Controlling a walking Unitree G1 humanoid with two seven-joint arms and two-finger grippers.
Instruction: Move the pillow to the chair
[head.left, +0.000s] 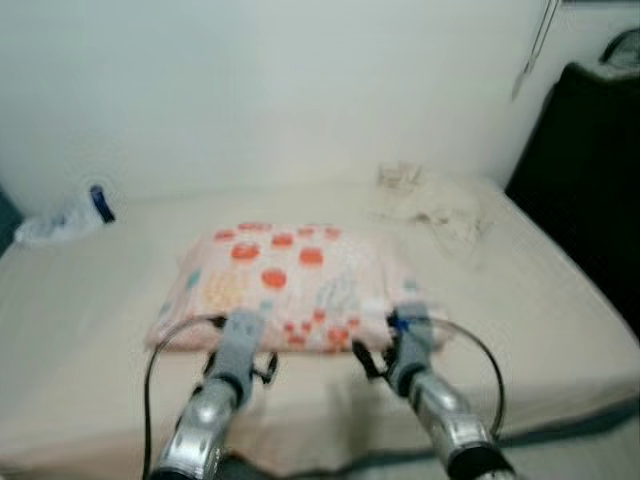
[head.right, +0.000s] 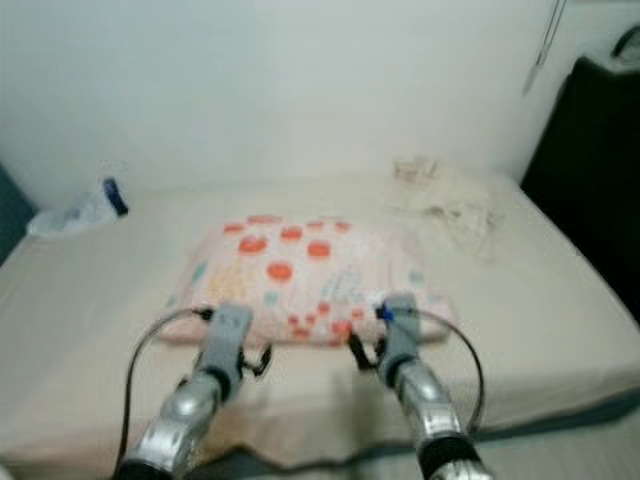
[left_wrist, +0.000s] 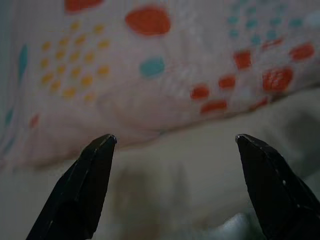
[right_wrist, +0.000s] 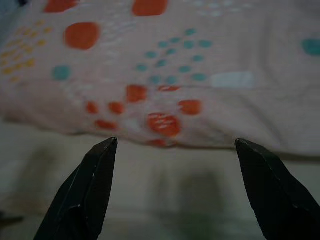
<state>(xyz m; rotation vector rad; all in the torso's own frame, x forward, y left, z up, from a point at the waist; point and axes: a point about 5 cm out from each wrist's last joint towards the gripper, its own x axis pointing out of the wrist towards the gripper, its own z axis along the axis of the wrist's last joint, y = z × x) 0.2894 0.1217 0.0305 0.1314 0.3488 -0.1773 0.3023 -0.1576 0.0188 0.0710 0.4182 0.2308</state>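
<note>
both arms reach out over the bed, and the pillow lies flat in the middle of it, pink with orange and teal spots. the left hand is spread wide, holding nothing, just short of the pillow's near edge. the right hand is wide too, empty, facing the same edge further along. a crumpled white cloth sits near the wall, a small bag at the far left corner.

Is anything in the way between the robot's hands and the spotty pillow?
No. The left gripper and right gripper both point at the pillow with fingers open, only bare bed between them.
</note>
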